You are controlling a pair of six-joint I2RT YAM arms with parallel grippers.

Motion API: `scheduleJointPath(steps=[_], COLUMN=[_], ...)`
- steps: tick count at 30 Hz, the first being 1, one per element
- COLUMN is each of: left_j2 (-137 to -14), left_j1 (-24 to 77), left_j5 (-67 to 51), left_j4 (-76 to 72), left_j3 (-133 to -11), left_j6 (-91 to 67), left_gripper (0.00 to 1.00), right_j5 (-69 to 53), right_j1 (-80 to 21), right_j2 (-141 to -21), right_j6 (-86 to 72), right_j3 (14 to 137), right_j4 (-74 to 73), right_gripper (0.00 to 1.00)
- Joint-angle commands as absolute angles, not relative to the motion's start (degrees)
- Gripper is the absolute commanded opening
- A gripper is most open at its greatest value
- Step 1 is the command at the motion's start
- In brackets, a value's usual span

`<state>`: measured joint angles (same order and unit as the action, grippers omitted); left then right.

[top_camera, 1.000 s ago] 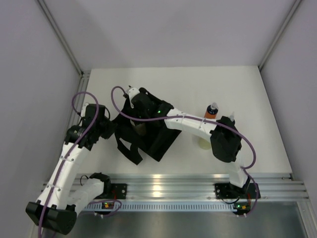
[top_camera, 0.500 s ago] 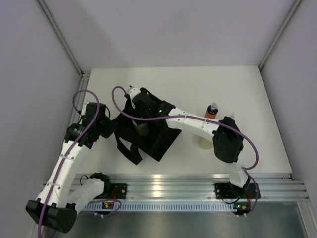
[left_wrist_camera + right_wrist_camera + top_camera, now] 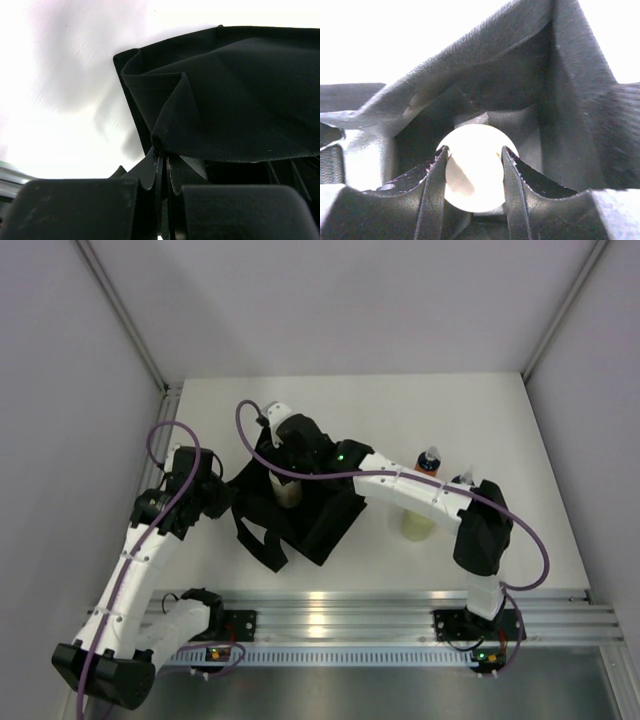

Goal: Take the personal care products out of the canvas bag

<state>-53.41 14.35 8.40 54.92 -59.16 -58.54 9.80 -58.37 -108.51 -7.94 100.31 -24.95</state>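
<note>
Canvas bag (image 3: 240, 90) edge clenched by left end effector (image 3: 161, 150); right end effector (image 3: 472, 154) grasping bottle (image 3: 472, 175).

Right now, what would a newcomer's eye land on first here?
The right gripper, clamped on the beige cream-capped bottle in the mouth of the black canvas bag left of centre. Then the left gripper, pinching a fold of the bag's left edge. An orange bottle and the pale yellow-green bottle sit out to the bag's right.

The canvas bag (image 3: 322, 528) is black, the cap (image 3: 475, 170) cream.
</note>
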Motion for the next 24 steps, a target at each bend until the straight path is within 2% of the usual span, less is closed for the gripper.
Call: scheduleJointPath(steps=[1, 17, 24], left_j2=[-53.53, -53.88, -54.58], left_j1=[14.41, 14.41, 14.41], left_j5=[8.7, 9.23, 9.14], left_j4=[58.71, 58.71, 58.71], left_j3=[-59.94, -60.64, -60.73], left_j6=[-57.66, -56.78, -56.34], left_gripper=[0.0, 0.0, 0.0], right_j5=[10.02, 7.65, 5.19], right_j1=[-58.01, -58.62, -58.97], right_j2=[-101.69, -94.66, -92.9], right_j6=[-7.29, -2.29, -1.14], right_j3=[105.29, 108.63, 115.56], right_j4=[-19.95, -22.32, -26.63], right_gripper=[0.0, 0.0, 0.0])
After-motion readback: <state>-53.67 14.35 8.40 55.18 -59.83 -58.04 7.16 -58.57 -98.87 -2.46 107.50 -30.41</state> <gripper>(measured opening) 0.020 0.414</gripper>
